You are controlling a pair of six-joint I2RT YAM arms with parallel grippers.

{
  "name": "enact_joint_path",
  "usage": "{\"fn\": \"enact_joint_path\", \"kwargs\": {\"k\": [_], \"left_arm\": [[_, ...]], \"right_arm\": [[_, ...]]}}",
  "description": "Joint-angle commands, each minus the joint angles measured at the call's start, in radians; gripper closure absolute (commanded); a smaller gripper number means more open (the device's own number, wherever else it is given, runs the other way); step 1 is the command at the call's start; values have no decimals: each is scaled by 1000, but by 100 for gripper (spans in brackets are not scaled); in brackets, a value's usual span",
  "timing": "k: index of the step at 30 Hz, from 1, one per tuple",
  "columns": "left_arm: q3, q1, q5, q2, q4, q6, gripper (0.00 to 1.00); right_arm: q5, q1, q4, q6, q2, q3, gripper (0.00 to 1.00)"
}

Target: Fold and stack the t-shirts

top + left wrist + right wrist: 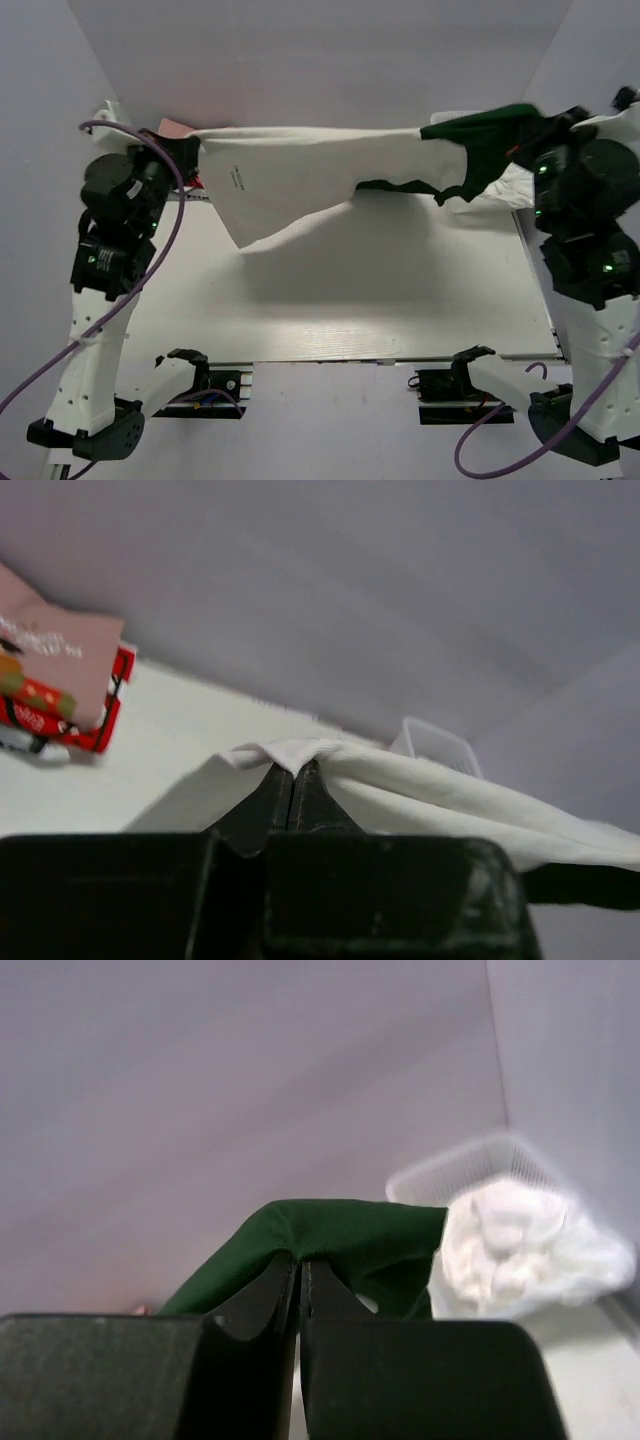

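left tool (pixel 292 770) is pinching hard on an off-white edge of the charlie brown shirt (pixel 300 170), with its tips pressed together and the fabric bunching over them. right tool (pixel 298 1260) is doing the same on the dark green sleeve (pixel 340 1235), squeezed tight onto the fold.

in the top view the left one is sitting around 10 o'clock and the right one around 2 o'clock. they're holding the shirt up off the counter (pixel 380 300), stretched between them along the far side. the top edge is looking fairly taut. the lower part is hanging in a loose triangle on the 9 o'clock side and throwing a shadow on the counter. i'm guessing they're spreading it in the air so it's hanging open before being laid flat, so the actual folding isn't happening yet.

further out, a small folded stack (pixel 60 680), pink on top of red, is sitting on the counter just behind the left tool at about 10 o'clock. it's probably waiting for this one to land on it. over at 2 to 3 o'clock a clear basket (pixel 440 1165) is holding some crumpled white cloth (pixel 510 1240), maybe another shirt.
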Motion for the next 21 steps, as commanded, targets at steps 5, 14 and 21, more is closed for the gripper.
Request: {"fn": "enact_joint_path", "kwargs": {"k": [5,14,21], "left_arm": [[241,-5,-196,-101,-91,139,100],[353,-5,-152,-49,-88,171,100],[364,4,-198,204,-45,190,100]], "right_arm": [[10,2,94,-290,-32,345,100],[6,2,224,-399,-13,313,100],[117,-1,427,-519,213,209,100]]}}
